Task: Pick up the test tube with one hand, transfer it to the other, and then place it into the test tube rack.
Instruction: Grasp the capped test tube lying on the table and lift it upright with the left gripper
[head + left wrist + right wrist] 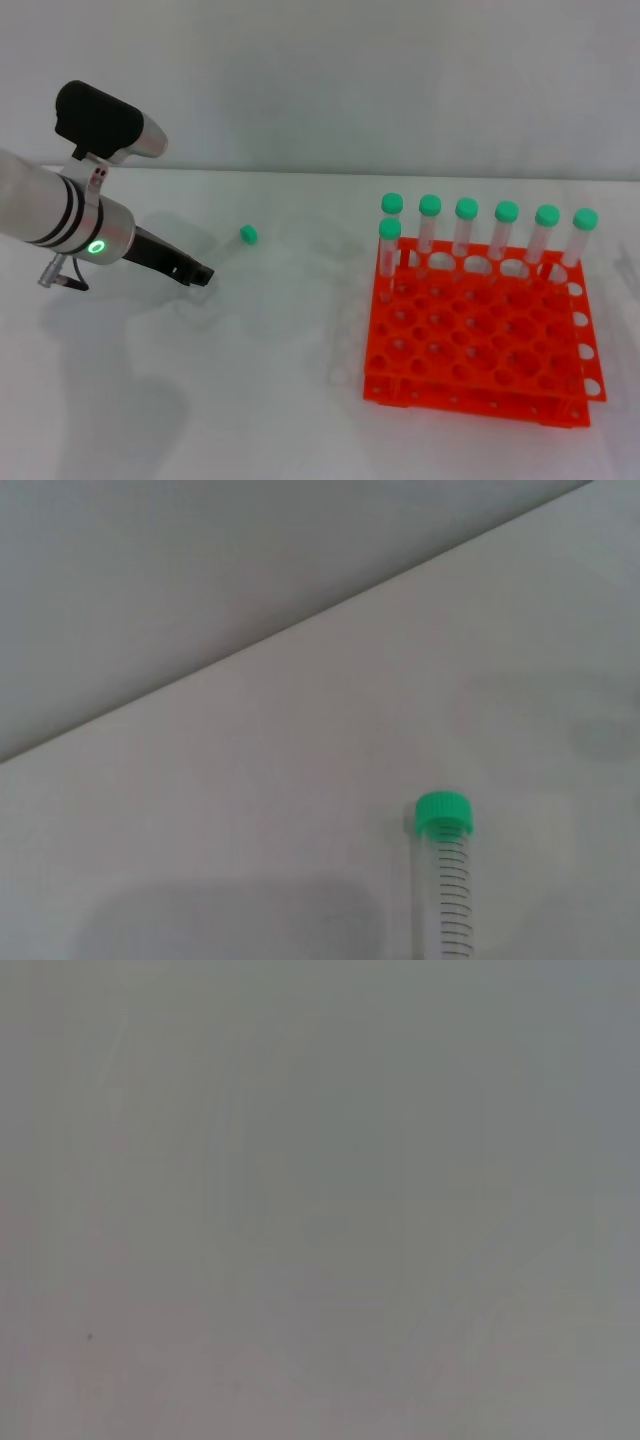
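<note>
Test tube (236, 245) lies flat on the white table (280, 400), just ahead of the left gripper (200, 272), its green cap pointing away from the fingers and its clear body running back toward them. From where I stand the body is nearly invisible against the tabletop; only the cap stands out. The left wrist view shows it better: cap, then graduation marks trailing down the clear wall.

The left gripper hangs low over the table, its fingertips close to the tube's tapered end but apart from it. Whether its fingers are parted or closed I cannot tell; they read as one dark wedge.

I'd say the step in hand is the reach for the pick. To do it well, the fingers should straddle the tube across its width, somewhere along the middle of the body, not on the cap and not on the slippery taper. Coming down square matters, because a round tube on a smooth table will likely roll if one finger touches first. Leaving the cap end free would give the other gripper something to take.

Well off to the far side of the tube stands the orange test tube rack (480, 330), with seven green-capped tubes (505, 228) upright along its back rows.

The right gripper is nowhere in sight.
</note>
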Controlling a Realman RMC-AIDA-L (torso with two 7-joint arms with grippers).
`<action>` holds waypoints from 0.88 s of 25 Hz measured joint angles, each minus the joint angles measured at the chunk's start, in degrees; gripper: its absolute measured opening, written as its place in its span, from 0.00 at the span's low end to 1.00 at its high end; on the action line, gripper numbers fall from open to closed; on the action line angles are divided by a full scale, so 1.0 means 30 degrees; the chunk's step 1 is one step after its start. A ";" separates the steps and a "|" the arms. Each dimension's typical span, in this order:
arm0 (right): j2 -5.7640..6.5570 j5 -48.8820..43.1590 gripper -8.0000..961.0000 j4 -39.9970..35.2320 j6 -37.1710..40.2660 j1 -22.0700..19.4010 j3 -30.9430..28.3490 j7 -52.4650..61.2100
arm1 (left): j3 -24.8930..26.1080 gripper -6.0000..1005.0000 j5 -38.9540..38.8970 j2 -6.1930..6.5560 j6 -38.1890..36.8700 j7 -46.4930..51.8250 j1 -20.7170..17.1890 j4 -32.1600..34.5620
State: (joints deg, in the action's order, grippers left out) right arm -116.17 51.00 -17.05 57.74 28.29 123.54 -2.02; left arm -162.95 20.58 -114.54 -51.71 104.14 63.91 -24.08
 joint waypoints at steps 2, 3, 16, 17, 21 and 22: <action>0.0015 -0.0004 0.90 0.0000 0.0000 0.0004 0.0013 0.0000 | 0.0001 0.42 -0.0013 0.0008 0.0046 0.0002 -0.0018 0.0059; 0.0017 -0.0005 0.90 0.0000 0.0000 0.0004 0.0013 0.0000 | 0.0000 0.42 -0.0014 0.0009 0.0081 0.0003 -0.0025 0.0128; 0.0054 -0.0016 0.90 0.0000 0.0000 0.0005 0.0012 0.0000 | 0.0002 0.41 -0.0173 0.0005 0.0894 0.0086 -0.0557 0.0735; 0.0053 -0.0016 0.90 0.0000 0.0000 0.0005 0.0012 0.0001 | 0.0003 0.40 -0.0200 0.0014 0.0912 0.0088 -0.0597 0.0743; 0.0050 -0.0011 0.90 0.0001 0.0000 0.0004 0.0012 0.0000 | 0.0004 0.37 -0.0217 0.0018 0.0984 0.0081 -0.0675 0.0738; 0.0050 -0.0009 0.90 0.0000 0.0000 0.0004 0.0012 0.0000 | 0.0001 0.36 -0.0218 0.0018 0.1003 0.0061 -0.0684 0.0738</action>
State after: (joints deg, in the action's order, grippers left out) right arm -116.01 50.97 -17.05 57.74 28.30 123.57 -2.02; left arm -162.95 19.92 -114.48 -48.70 104.33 61.86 -21.87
